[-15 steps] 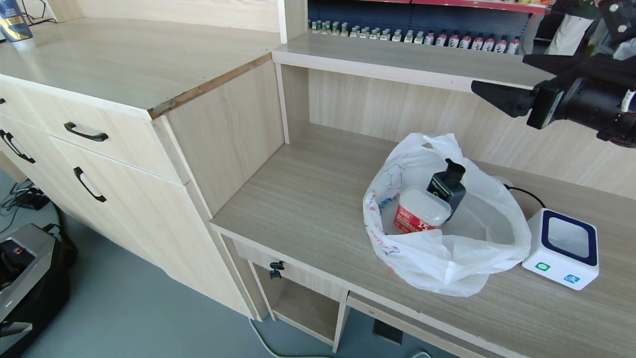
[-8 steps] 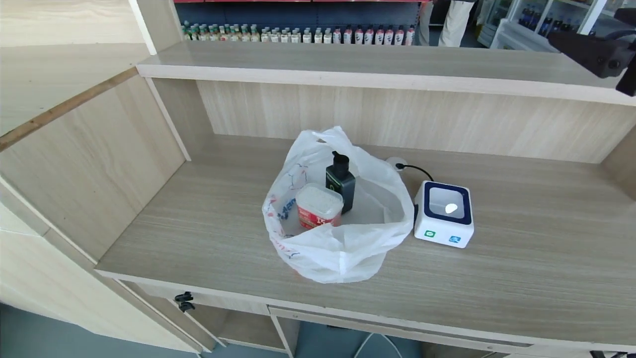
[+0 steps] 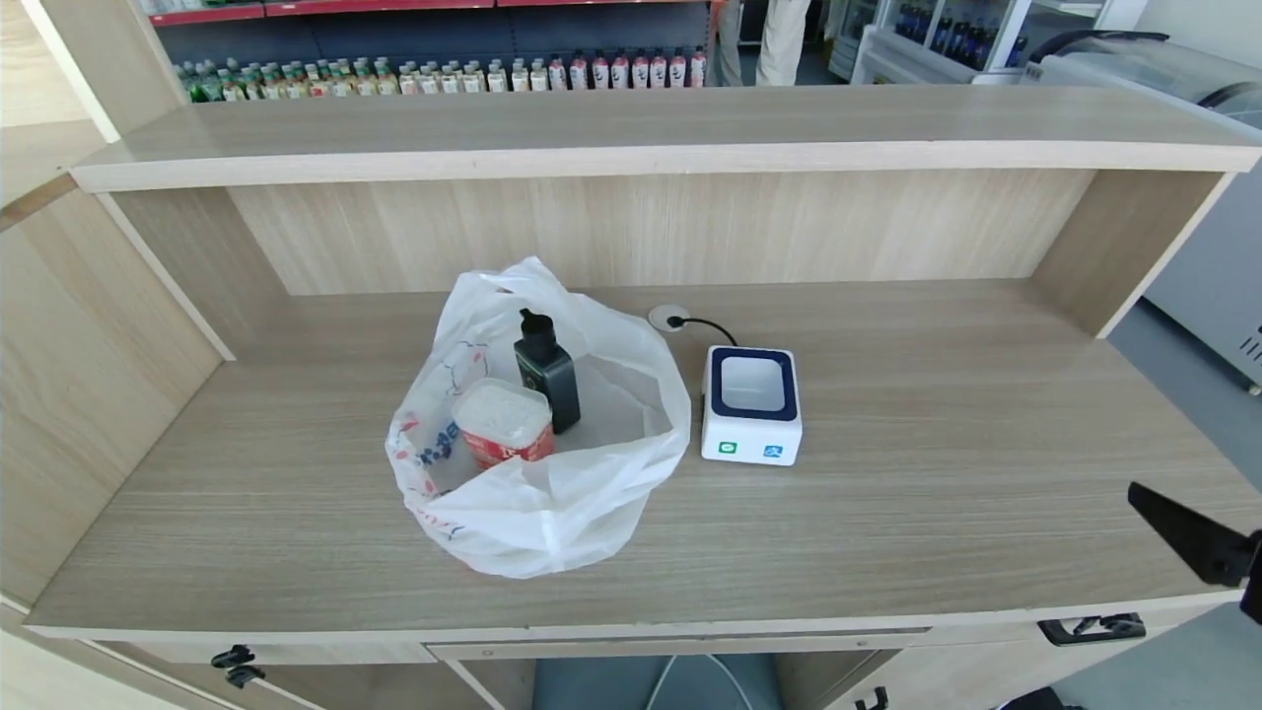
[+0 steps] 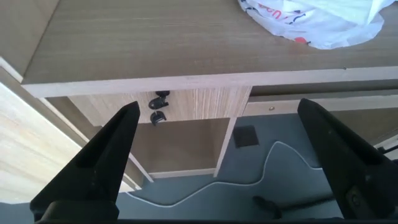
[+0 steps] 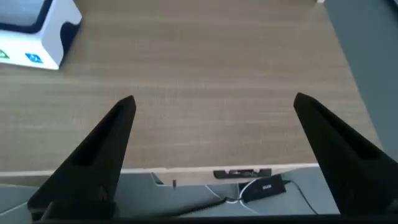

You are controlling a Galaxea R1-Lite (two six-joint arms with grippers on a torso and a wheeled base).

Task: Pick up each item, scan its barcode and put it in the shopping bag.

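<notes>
Pale wood-grain counter (image 3: 937,463) runs across the head view under a raised ledge (image 3: 631,128), with rows of small bottles (image 3: 444,77) on store shelving behind it.

The left gripper (image 4: 214,165) hangs in front of the counter's front edge, higher than its top, on the side where the bag sits. Its two black fingers (image 4: 99,165) stand wide apart, with nothing between them and nothing touching them. Through the gap shows a drawer front with a key (image 4: 159,109) in its lock.

The right gripper (image 5: 211,155) hovers by the front edge on the counter's right side, well apart from the scanner (image 5: 37,31). Its jaws are also spread wide and hold nothing. One of its fingers (image 3: 1188,540) shows at the right edge of the head view, over the counter's front corner.

The shopping bag (image 3: 552,493), white and thin, sits left of the counter's centre, just beside the scanner, with its mouth gaping upward. Inside it the black bottle (image 3: 547,380) stands upright, its long axis running up and down and its pump cap at the top. The red tub (image 3: 501,424) stands just in front of the bottle, white lid facing up; whether the two touch I cannot tell. The scanner is a white box with its dark-framed window facing up. A cable (image 3: 705,325) runs from its back to a hole in the counter.
</notes>
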